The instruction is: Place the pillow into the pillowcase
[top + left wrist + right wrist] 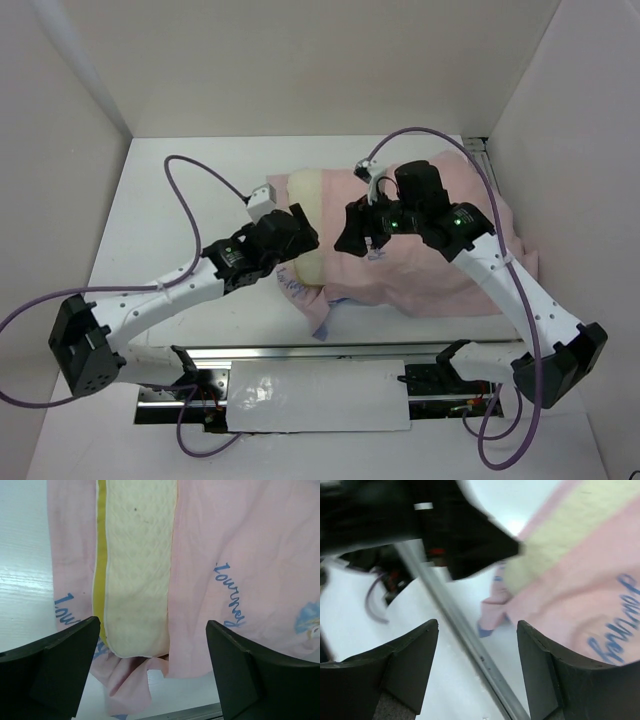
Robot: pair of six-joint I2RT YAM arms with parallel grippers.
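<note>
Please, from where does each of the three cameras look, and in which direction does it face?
Top external: above and behind the robot, facing down on the table; shows the left gripper and right gripper above the pillowcase.
Left wrist: on the left wrist, facing down at the pillow between pink folds; its own open fingers frame the view.
Right wrist: on the right wrist, blurred, facing slantwise at the pillowcase edge and a metal rail; its own fingers show.
Shared: all three see pillow and pillowcase.
</note>
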